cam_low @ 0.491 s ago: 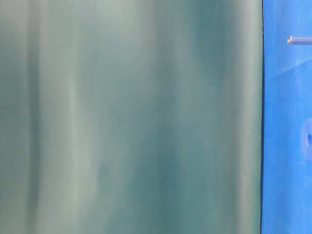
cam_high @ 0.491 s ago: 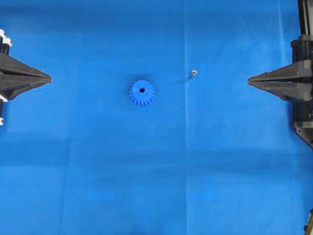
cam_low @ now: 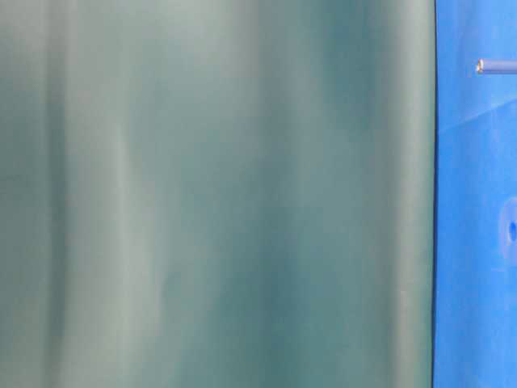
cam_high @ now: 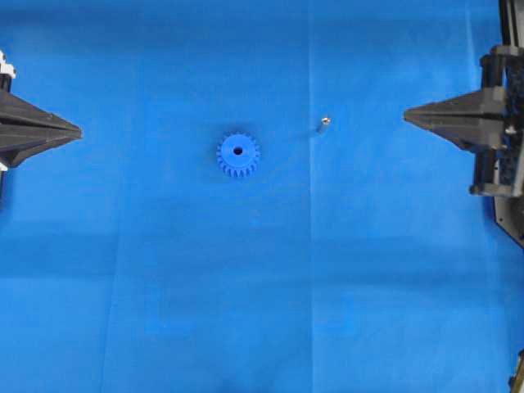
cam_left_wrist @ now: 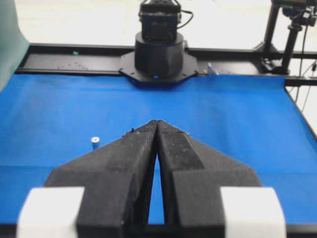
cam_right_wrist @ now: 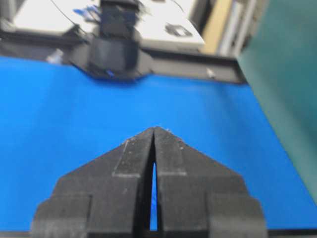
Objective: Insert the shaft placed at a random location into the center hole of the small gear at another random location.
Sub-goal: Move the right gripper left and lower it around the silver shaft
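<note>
- The small gear (cam_high: 238, 155) lies flat on the blue cloth (cam_high: 246, 311), a little left of the middle in the overhead view, teeth all round its rim
- The center hole (cam_high: 238, 151) shows dark and open, nothing in it
- The shaft (cam_high: 323, 124) stands on the cloth to the right of the gear and slightly farther up in that view, apart from it; in the left wrist view it (cam_left_wrist: 95, 143) is a tiny upright pin with a pale round top, left of the fingertips
- The left gripper (cam_high: 79, 130) sits at the left edge, its 2 black fingers pressed together at the tips, holding nothing, well apart from the gear
- The right gripper (cam_high: 406, 116) sits at the right edge, its fingers likewise meeting in a point, holding nothing, well apart from the shaft
- The table-level view is mostly filled by a green backdrop (cam_low: 218, 194), with a strip of blue cloth at its right edge
</note>
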Controlling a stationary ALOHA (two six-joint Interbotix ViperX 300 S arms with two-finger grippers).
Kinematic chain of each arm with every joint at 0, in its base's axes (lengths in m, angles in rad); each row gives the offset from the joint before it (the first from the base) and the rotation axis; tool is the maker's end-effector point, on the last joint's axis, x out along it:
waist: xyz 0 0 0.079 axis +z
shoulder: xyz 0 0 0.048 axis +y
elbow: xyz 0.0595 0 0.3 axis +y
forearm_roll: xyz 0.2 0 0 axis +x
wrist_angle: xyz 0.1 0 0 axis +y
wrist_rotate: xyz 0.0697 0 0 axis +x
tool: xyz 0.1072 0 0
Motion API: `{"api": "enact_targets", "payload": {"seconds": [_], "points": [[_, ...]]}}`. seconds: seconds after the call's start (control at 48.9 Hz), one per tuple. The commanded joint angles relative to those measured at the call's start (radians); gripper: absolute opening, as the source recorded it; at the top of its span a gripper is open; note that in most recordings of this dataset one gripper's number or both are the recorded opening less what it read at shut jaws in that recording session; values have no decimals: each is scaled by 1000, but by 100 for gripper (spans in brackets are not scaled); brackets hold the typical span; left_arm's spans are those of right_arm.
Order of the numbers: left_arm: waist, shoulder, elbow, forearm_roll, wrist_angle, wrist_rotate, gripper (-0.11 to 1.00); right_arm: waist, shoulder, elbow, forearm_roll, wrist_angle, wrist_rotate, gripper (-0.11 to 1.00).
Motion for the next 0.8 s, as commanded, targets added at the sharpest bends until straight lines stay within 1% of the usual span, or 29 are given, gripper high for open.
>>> {"api": "enact_targets", "payload": {"seconds": [0.0, 0.082, 0.164, 0.184, 0.286, 0.388, 0.429, 0.45, 0.531, 0.634, 0.715, 0.777], "points": [[9, 2, -8, 0, -5, 2, 0, -25, 34, -3, 3, -15, 2, -5], [14, 2, -8, 2, -5, 2, 0, -32, 72, 2, 3, -37, 3, 2], [18, 0, -8, 2, -2, 2, 0, -38, 127, 5, 14, -67, 3, 16], [18, 0, -8, 0, -2, 2, 0, -41, 144, 5, 18, -78, 3, 20], [20, -5, -8, 2, 2, 2, 0, -74, 259, 11, 60, -158, 3, 51], [20, -8, -5, 2, 2, 2, 0, -81, 390, 17, 67, -259, 3, 81], [18, -8, -2, 0, 2, 2, 0, -83, 443, 15, 72, -299, 3, 89], [20, -8, -2, 2, 2, 2, 0, -83, 469, 14, 75, -318, 3, 90], [20, -8, 0, 2, 2, 2, 0, -87, 574, 8, 104, -399, 3, 86], [20, -9, 0, 2, 3, 2, 0, -87, 695, -2, 146, -483, 3, 89], [20, -11, 2, 2, 3, 2, 0, -87, 787, -14, 169, -537, 3, 89], [20, -12, 2, 0, 3, 2, 0, -87, 836, -21, 179, -555, 5, 89]]}}
